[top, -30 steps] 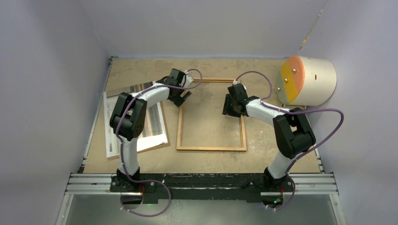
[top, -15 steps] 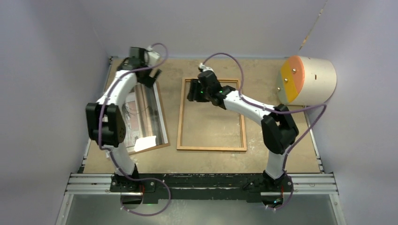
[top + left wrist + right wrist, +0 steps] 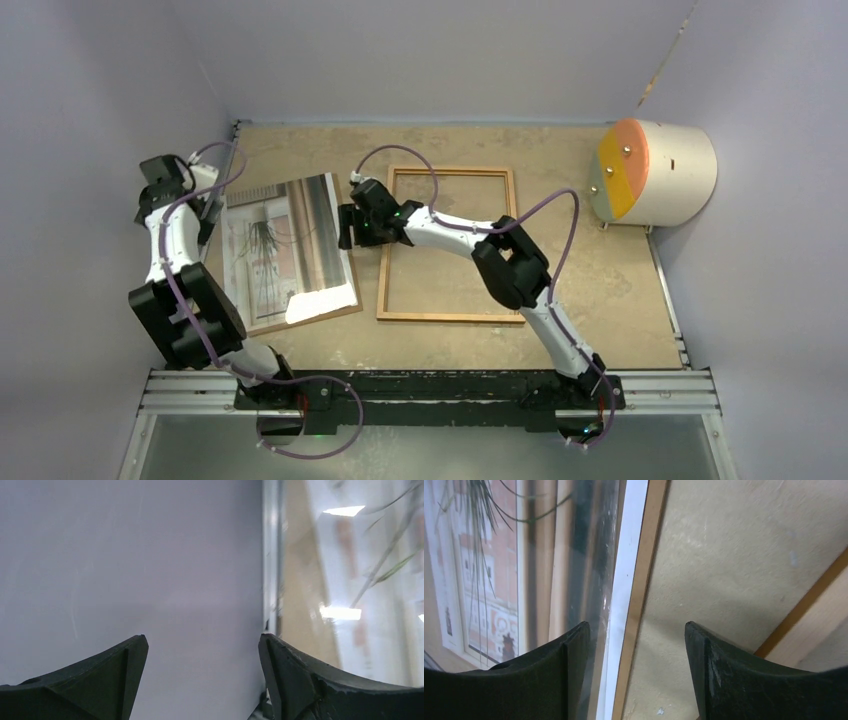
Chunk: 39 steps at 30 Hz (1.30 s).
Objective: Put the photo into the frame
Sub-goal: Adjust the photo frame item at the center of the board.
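The photo [image 3: 272,245], a spiky plant by a window, lies face up on the left on a brown backing board [image 3: 340,310], with a shiny glass pane over it. The orange-brown frame [image 3: 383,285] lies empty to its right. My left gripper [image 3: 207,222] is open and empty at the photo's left edge, by the wall; in the left wrist view [image 3: 202,642] the wall fills the gap and the photo [image 3: 380,565] is on the right. My right gripper [image 3: 347,228] is open over the stack's right edge; in the right wrist view [image 3: 636,630] the jaws straddle the board's edge [image 3: 644,580], with the photo [image 3: 484,570] on the left and the frame [image 3: 824,580] on the right.
A beige cylinder [image 3: 665,170] with an orange and green face lies at the back right. Purple walls close in the left, back and right. A metal rail [image 3: 430,385] runs along the near edge.
My left arm has swung from the frame's far left corner out to the left wall. My right arm has moved left across the frame to the photo's right edge. The photo now shows almost in full.
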### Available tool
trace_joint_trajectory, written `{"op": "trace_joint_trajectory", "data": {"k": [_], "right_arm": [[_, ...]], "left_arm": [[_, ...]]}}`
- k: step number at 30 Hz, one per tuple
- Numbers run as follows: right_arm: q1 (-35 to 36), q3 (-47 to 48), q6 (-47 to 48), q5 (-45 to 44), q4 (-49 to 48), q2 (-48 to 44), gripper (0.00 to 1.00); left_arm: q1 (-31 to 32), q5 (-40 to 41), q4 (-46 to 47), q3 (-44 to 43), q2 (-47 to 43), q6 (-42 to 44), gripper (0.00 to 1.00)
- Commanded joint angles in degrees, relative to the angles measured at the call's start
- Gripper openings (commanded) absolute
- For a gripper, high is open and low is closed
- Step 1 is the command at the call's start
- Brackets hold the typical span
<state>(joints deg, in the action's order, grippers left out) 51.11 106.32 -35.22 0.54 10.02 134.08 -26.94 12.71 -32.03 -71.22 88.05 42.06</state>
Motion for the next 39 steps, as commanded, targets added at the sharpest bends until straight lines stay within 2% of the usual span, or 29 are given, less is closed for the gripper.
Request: {"op": "trace_joint_trajectory", "data": {"k": [1, 6, 11, 17, 24, 29, 39], "right_arm": [[-0.93, 0.62, -0.58, 0.84, 0.70, -1.51, 0.73], [-0.91, -2.52, -1.73, 1.27, 0.71, -1.45, 0.74], [-0.93, -5.42, -2.43, 2.98, 0.12, -1.88, 0.75], [-0.92, -8.69, -3.91, 3.92, -1.94, -2.71, 0.74], [-0.93, -10.09, -5.30, 4.58, -3.21, -2.80, 0.73], [-1.17, -11.48, -7.81, 6.06, -4.38, -2.59, 0.72], [-3.67, -20.54, -13.13, 9.26, -9.53, -5.01, 0.72]], "left_arm": [[-5.05, 3.33, 7.01, 7.29, -4.94, 8.50, 0.85], [-7.69, 5.56, 13.38, 17.94, -7.64, 10.83, 0.84], [-7.87, 2.12, 14.34, 23.87, -9.51, 7.70, 0.84], [-7.78, 3.13, 24.54, 31.12, -7.95, 6.14, 0.84], [-6.59, 2.05, 28.26, 33.21, -5.44, 3.40, 0.85], [-4.40, 1.58, 27.35, 33.31, -3.03, 0.02, 0.85], [5.13, 2.56, 25.31, 31.24, -0.56, -8.34, 0.85]]}}
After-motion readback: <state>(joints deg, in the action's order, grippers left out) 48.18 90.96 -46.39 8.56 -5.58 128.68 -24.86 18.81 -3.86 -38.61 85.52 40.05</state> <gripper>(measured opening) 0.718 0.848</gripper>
